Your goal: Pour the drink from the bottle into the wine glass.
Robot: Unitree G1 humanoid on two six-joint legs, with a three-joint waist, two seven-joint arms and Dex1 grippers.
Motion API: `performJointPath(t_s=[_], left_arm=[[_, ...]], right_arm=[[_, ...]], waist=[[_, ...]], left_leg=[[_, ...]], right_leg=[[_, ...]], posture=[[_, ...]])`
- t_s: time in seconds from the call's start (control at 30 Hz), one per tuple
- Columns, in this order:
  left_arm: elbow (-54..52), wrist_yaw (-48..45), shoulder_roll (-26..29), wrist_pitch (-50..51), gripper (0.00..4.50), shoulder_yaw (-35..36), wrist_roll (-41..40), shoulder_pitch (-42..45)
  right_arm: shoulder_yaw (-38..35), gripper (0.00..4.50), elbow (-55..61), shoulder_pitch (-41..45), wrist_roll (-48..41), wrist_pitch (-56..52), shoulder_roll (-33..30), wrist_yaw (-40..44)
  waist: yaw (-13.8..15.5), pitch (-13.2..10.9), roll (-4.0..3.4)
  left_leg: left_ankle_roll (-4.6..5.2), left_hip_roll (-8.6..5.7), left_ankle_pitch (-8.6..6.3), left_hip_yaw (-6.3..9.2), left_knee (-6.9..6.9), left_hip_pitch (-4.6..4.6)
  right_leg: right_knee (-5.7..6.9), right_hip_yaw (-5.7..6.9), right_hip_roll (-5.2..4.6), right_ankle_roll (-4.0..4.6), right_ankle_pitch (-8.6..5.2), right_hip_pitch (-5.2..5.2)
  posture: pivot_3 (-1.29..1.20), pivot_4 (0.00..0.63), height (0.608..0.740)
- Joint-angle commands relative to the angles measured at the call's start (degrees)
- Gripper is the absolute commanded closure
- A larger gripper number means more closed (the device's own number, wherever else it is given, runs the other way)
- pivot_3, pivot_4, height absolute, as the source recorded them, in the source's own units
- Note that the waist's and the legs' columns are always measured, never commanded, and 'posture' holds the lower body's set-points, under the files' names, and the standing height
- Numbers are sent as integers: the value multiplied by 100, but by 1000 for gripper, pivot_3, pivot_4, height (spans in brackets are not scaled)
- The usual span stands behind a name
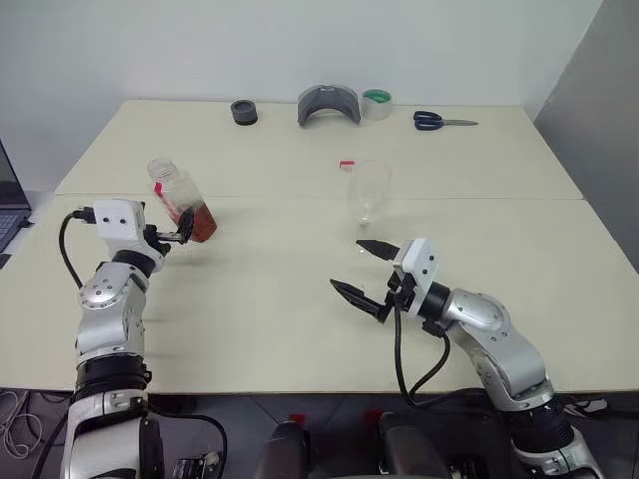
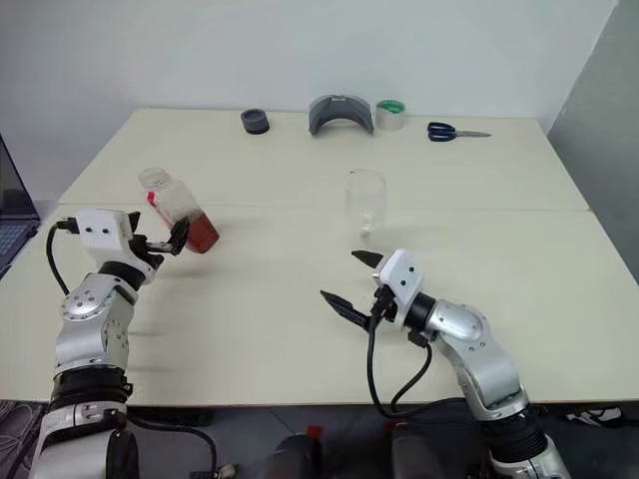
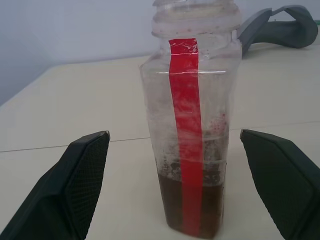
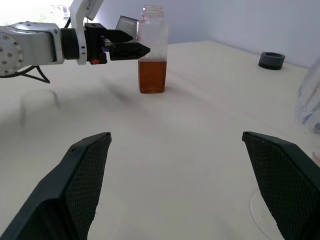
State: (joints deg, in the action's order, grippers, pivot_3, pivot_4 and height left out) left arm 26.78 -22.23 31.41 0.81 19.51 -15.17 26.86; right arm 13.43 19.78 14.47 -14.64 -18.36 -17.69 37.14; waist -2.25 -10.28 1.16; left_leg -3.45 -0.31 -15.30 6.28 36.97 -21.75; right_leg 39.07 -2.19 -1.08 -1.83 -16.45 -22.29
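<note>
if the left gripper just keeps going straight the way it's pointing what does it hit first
Most likely the bottle. In the left wrist view it stands upright between the open fingers of the left gripper, directly ahead, with the drink in its lower part. How near the bottle is remains hard to judge.

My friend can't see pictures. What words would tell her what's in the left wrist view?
A clear plastic bottle with a red strip down its front stands on a pale table, its bottom part holding brown drink. The left end effector has its two black fingers spread wide on either side of the bottle, not touching it. A grey curved object lies behind.
</note>
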Motion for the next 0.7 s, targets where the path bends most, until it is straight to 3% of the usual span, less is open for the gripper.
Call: performJointPath(t_s=[0.03,0.7], left_arm=[[80,-156,166,-63,0,45,-29,231],[1538,-612,289,-597,0,-126,194,1160]], right_arm=[[5,30,129,92,1,-15,19,-35],[113,30,135,179,126,-91,19,-102]], waist=[[0,0,0],[-1,0,1]], left_leg=[[0,0,0,-1,0,0],[0,-1,0,-1,0,-1]], right_leg=[[0,0,0,0,0,0],[0,2,1,0,0,-1]], posture=[[0,150,740],[0,150,740]])
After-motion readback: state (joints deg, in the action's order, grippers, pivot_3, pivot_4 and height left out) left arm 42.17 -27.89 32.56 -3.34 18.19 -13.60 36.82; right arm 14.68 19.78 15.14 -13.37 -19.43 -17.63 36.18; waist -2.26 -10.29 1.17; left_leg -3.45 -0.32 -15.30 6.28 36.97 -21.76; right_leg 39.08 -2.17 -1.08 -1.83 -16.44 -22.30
